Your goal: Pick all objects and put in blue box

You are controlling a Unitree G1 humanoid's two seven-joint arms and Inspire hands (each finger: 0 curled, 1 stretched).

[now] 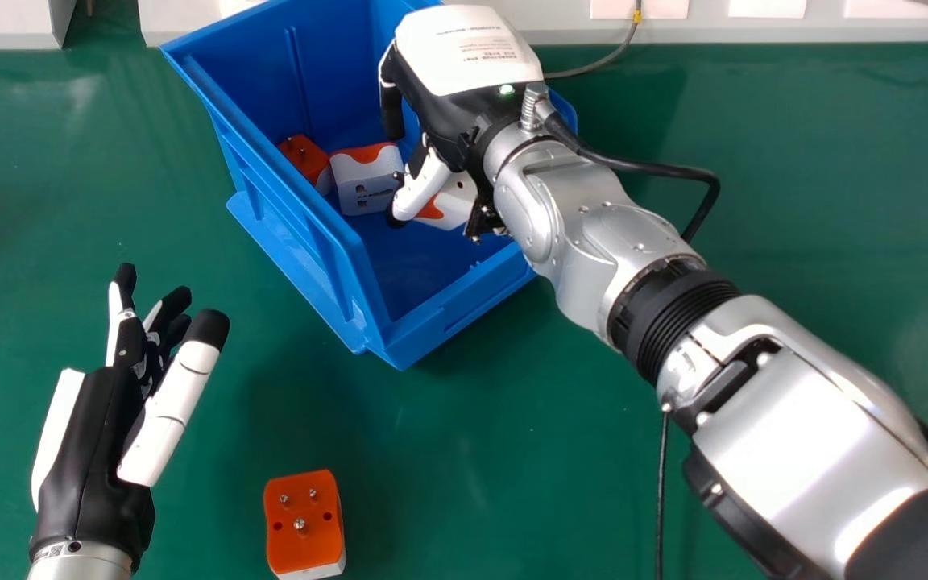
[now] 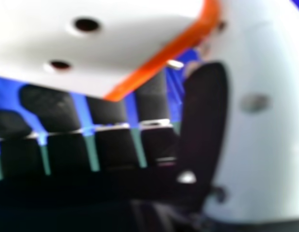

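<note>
Item: one orange-and-white plug adapter (image 1: 304,519), laid on the green table (image 1: 512,451) near the left hand (image 1: 93,451), which is held released, fingers extended; judged light, rigid and slightly slippery, best gripped by its long sides, clear of the pins. Its pinned orange face is turned up, its long axis set nearly fore-and-aft, far end canted slightly left. The right hand (image 1: 468,60), fingers closed on another adapter, is positioned in the blue box (image 1: 291,205).
</note>
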